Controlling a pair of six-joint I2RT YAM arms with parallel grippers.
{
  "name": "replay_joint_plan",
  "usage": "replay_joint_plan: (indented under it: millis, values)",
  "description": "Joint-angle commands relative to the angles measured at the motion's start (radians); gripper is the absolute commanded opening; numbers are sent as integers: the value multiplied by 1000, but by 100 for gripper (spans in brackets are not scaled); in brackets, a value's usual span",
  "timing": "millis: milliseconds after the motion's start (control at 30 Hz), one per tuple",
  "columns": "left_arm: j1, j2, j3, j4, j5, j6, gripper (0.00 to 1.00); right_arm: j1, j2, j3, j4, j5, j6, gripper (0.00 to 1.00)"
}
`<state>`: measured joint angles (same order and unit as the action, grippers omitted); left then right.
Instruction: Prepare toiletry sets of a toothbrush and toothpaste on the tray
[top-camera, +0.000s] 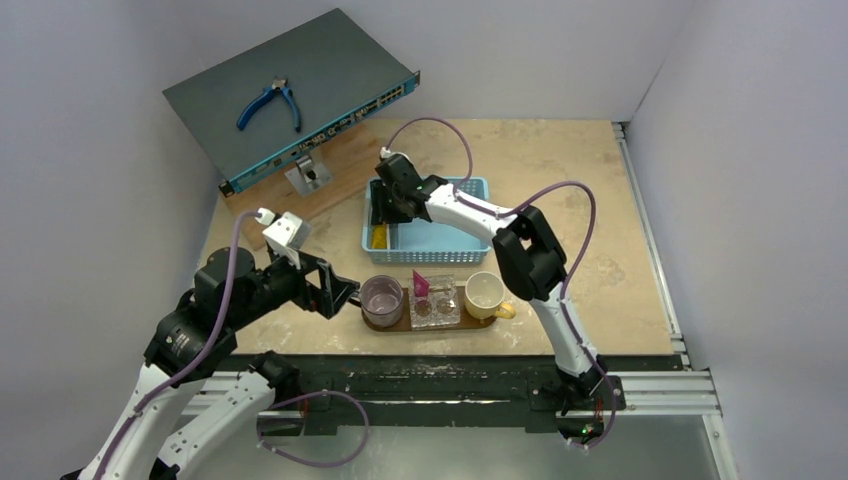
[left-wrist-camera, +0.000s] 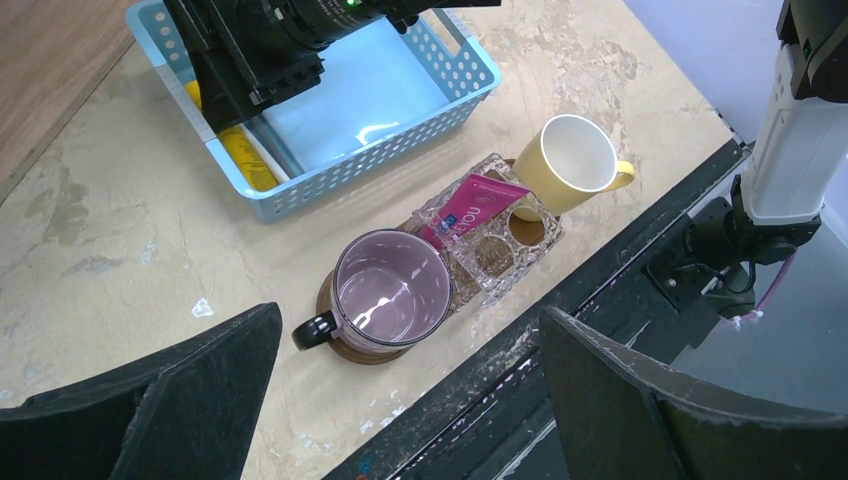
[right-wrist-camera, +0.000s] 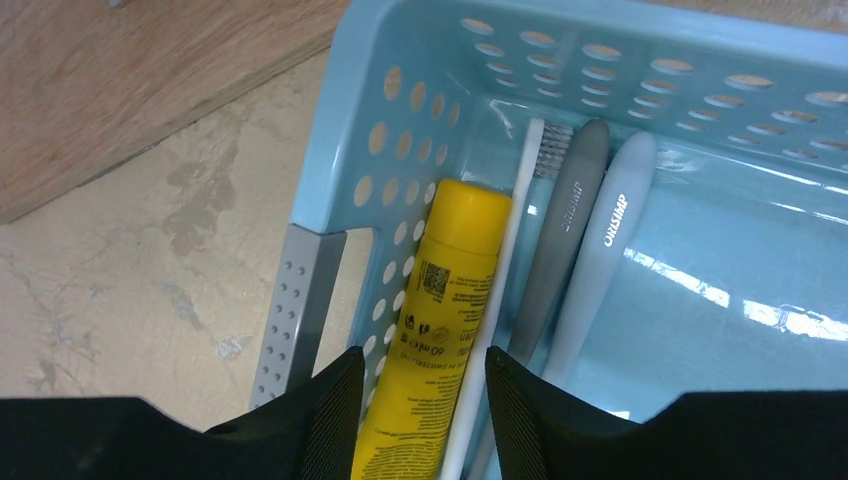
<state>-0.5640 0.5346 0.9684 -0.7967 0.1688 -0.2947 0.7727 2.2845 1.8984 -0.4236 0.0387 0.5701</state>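
Right gripper (right-wrist-camera: 425, 362): reaching down into the left end of the blue basket (right-wrist-camera: 400, 130). Its two black fingers stand on either side of the yellow toothpaste (right-wrist-camera: 450, 260), and the handle of a white toothbrush (right-wrist-camera: 512, 250) also lies between them. I cannot tell whether they press on the tube.
Yellow toothpaste: lies flat along the basket's left wall, cap end away from the camera.
Other brushes: a grey toothbrush (right-wrist-camera: 565, 250) and a pale-blue toothbrush (right-wrist-camera: 603, 250) lie side by side in the basket, just right of the white one.
Left gripper (left-wrist-camera: 410, 320): jaws spread wide and holding nothing. It hovers on the near side of the basket.
Tray (top-camera: 400, 327): a dark wooden board lying just on the near side of the basket, toward the arm bases.
On the tray: a purple mug (left-wrist-camera: 390, 290), a clear glass holder (left-wrist-camera: 490, 255) and a yellow cup (left-wrist-camera: 575, 160) stand in a row. The pink toothpaste (left-wrist-camera: 470, 205) leans in the holder.
Progress: early, by my judgement. One tube has been placed.
Left to do: no brush is on the tray, and the yellow tube and all three brushes are in the basket.
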Motion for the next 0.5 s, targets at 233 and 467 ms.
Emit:
replay_joint_plan:
  millis: [233,467]
  values:
    - [3,13,-3,9,-6,17,100,-13,-78,-46,110,15,31,46]
    - [9,16,-3,10,-1,17,100,-20,-59,-34,102,14,40,43]
